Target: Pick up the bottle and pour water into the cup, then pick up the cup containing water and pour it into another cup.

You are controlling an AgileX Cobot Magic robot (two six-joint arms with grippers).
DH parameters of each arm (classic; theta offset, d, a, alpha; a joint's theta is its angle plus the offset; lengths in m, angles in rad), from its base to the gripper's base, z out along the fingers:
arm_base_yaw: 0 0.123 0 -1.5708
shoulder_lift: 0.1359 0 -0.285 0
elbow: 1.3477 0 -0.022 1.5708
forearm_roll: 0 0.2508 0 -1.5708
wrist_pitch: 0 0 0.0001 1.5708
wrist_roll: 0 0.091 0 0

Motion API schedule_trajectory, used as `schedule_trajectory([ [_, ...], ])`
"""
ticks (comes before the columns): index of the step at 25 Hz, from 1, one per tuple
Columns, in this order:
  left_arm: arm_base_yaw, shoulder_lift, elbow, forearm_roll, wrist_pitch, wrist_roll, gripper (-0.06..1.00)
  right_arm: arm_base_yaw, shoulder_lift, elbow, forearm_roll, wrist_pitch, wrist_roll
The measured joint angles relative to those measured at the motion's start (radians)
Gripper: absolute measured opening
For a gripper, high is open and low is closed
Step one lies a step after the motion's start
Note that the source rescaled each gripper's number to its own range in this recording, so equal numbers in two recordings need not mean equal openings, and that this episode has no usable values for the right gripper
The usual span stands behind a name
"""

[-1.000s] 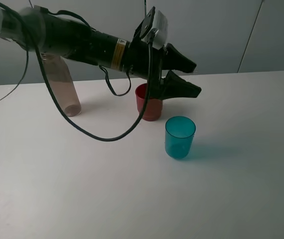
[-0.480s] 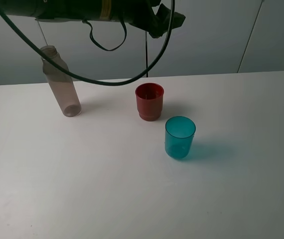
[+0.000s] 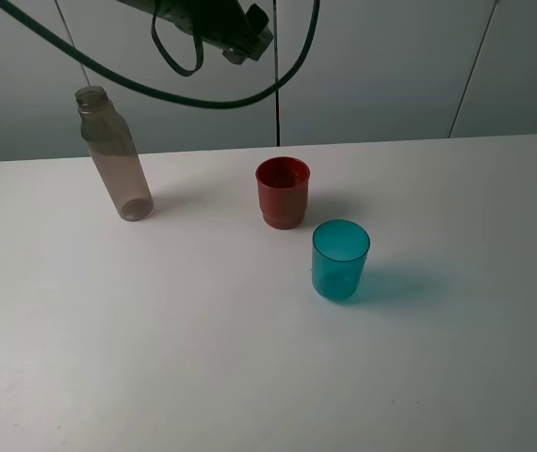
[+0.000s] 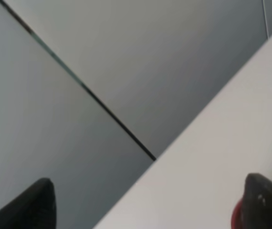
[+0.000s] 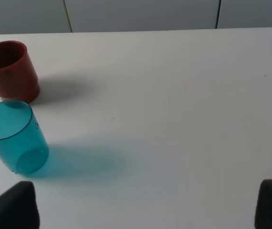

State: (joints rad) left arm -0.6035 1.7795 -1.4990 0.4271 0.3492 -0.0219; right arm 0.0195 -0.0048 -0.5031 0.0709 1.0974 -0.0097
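Left arm (image 3: 214, 19): raised high at the top centre, only its dark end and looping cables in the overhead view, well above the table (image 3: 250, 377). Left pincer (image 4: 145, 200): two dark fingertips at opposite sides of the wrist view, jaws spread wide, nothing between them; it faces the back wall and the table's far edge.

Right pincer (image 5: 145, 205): dark fingertips (image 5: 12, 207) wide apart at the near side of the table, jaws empty, pointed across the white surface to the right of the two cups.

Bottle (image 3: 113, 155): upright, uncapped, far left of the table, near the far edge, well apart from both cups.

Another cup (image 3: 283, 192): dark red, upright, far centre.

Cup (image 3: 340, 259): teal, upright, just near-right of the red cup, close but not touching.

Open room: the whole near half and the right side of the table are bare white surface; a wide gap lies between the bottle and the red cup.
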Motion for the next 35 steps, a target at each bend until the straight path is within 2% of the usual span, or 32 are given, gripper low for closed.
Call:
schedule_trajectory([
  [6,-0.002,-0.116,0.000,-0.070,0.376,-0.011,0.97,0.000,0.000,0.000,0.000,0.000,0.000],
  [11,0.015,-0.229,0.000,-0.174,0.545,-0.007,0.97,0.000,0.000,0.000,0.000,0.000,0.000],
  [16,0.079,-0.365,0.000,-0.262,0.654,0.003,0.97,0.000,0.000,0.000,0.000,0.000,0.000],
  [21,0.178,-0.554,0.082,-0.276,0.697,0.005,0.97,0.000,0.000,0.000,0.000,0.000,0.000],
  [29,0.417,-0.995,0.343,-0.331,0.746,0.022,0.97,0.000,0.000,0.000,0.000,0.000,0.000],
  [33,0.574,-1.234,0.454,-0.401,0.805,0.082,0.97,0.000,0.000,0.000,0.000,0.000,0.000],
  [35,0.619,-1.348,0.509,-0.436,0.822,0.086,0.97,0.000,0.000,0.000,0.000,0.000,0.000],
])
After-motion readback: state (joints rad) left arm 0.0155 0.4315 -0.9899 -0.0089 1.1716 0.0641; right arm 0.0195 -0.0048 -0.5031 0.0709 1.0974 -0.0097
